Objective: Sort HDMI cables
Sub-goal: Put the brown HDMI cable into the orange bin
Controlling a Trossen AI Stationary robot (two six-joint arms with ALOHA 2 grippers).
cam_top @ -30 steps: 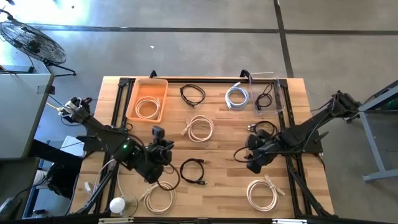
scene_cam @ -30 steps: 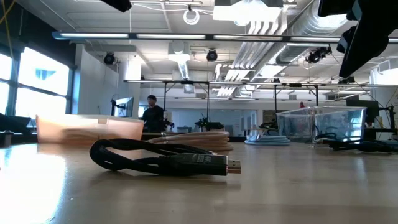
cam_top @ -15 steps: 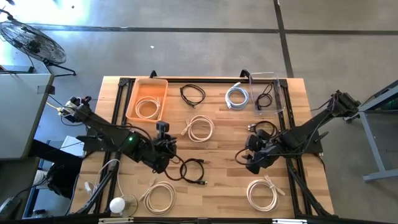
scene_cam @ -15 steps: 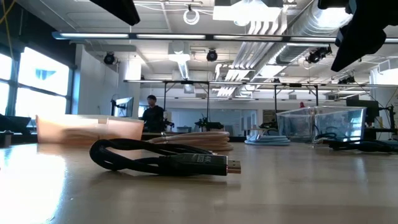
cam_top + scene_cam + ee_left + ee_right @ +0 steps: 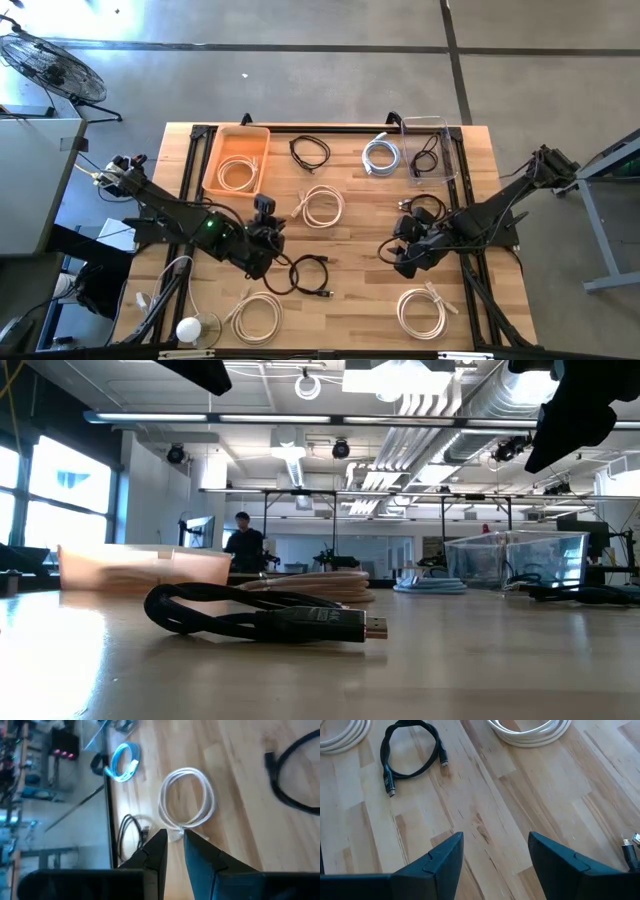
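Black HDMI cable (image 5: 262,616) lies lengthwise across the frame's centre, plug pointing right; right gripper (image 5: 492,857) empty, fingers spread; left gripper (image 5: 172,851) nearly closed, holding nothing.

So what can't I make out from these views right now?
- High view: the black cable by the right pincer is partly hidden under the arm.
- Low view: the orange bin shows only its wall, contents hidden.
- Left wrist view: the far black cable is cut off by the edge.
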